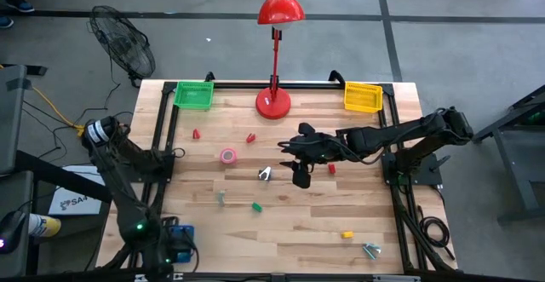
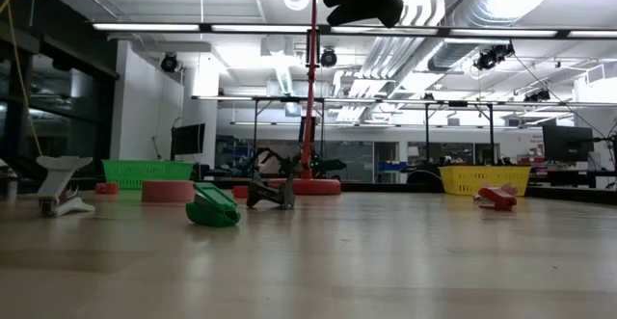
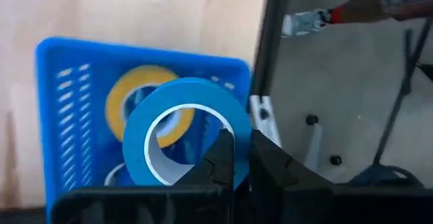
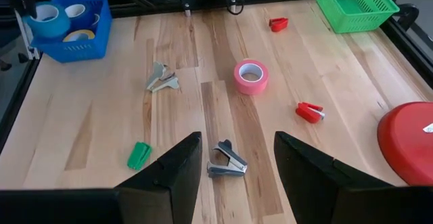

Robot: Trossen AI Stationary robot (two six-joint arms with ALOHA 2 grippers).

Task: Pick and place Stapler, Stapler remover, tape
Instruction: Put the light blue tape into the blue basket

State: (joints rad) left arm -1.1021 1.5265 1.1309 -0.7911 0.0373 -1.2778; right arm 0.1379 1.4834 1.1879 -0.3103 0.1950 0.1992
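Note:
My left gripper (image 3: 243,166) is at the table's near left corner, shut on a blue tape roll (image 3: 145,139) above the blue basket (image 3: 51,116). A yellow tape roll (image 3: 128,92) lies in that basket. My right gripper (image 4: 237,166) hovers open, high above the table's middle (image 1: 298,158). A grey stapler remover (image 4: 226,160) lies on the wood below its fingers. The pink tape roll (image 4: 251,75) lies flat beyond it, and a small red stapler (image 4: 310,111) rests on the table nearby. My left gripper holds the blue tape roll by the ring's wall (image 3: 238,139). One finger (image 3: 218,158) appears to reach into the core hole and the other (image 3: 270,163) stands outside. The roll lies roughly flat in the hold, lifted over the blue basket.
A green basket (image 1: 194,94) and a yellow basket (image 1: 363,97) stand at the far corners, with a red lamp base (image 1: 272,103) between them. Small red, green, grey and yellow office items lie scattered over the wood (image 1: 255,205). A metal frame rims the table.

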